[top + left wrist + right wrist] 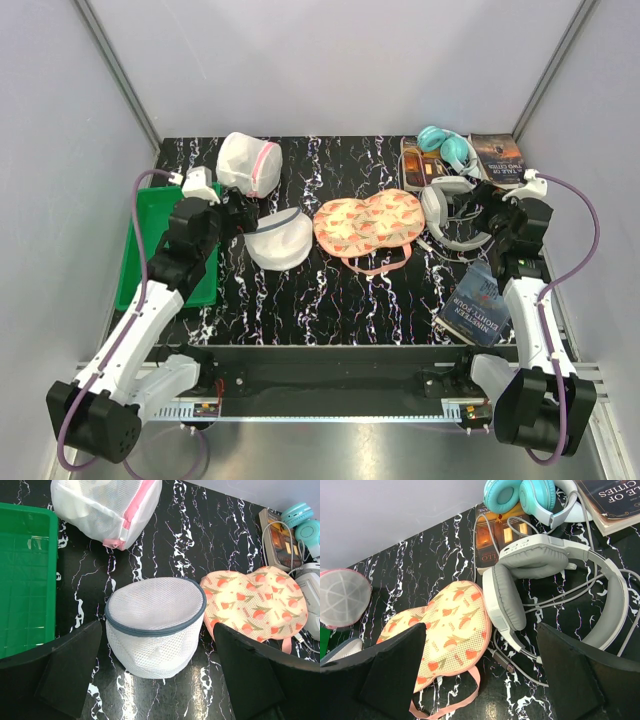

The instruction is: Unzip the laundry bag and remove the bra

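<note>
The laundry bag (280, 238) is a round white mesh pouch with a grey zip band, standing left of centre on the black marble table. In the left wrist view the laundry bag (155, 625) stands upright and its band looks closed all round. My left gripper (240, 212) is open just left of it. In its own view the left gripper (157, 677) has its jaws spread wide on either side of the bag, not touching it. My right gripper (490, 212) is open and empty; the right gripper (481, 672) hangs above a cable. The bra is in plain view.
A white mesh pouch with pink trim (248, 163) lies at the back left. A floral two-cup item (368, 222) lies right of the bag. A green tray (150, 240) is at the left edge. White headphones (450, 215), teal headphones (448, 148) and books (478, 305) are on the right.
</note>
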### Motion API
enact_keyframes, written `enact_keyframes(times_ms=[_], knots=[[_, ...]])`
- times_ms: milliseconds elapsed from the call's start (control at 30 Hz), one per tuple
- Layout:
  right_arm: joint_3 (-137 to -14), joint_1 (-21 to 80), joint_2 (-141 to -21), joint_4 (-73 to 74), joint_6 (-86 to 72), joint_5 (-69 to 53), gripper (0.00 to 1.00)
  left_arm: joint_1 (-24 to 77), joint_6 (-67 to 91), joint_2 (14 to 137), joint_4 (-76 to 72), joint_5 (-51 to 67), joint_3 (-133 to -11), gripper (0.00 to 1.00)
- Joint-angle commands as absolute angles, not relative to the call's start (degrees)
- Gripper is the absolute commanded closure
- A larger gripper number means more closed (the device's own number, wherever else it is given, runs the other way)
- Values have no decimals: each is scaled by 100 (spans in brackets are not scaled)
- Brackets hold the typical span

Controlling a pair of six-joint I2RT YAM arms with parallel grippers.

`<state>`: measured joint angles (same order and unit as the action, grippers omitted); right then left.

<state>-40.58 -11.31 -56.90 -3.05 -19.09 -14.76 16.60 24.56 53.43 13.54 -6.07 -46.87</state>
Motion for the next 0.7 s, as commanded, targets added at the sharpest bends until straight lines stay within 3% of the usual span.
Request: enact_keyframes(times_ms=[0, 500, 667], knots=[[-4192, -1134, -5686, -246, -1872, -1617, 0, 1652, 2479, 5475, 1178, -616, -4825, 1], [-4254, -1134, -5801, -202, -1934, -1951, 0, 2645, 1671, 6722, 176, 412, -5237, 1], [-4254, -1125, -5775, -176, -1925, -1986, 0, 2795, 1196, 7768, 430, 615, -6018, 8]])
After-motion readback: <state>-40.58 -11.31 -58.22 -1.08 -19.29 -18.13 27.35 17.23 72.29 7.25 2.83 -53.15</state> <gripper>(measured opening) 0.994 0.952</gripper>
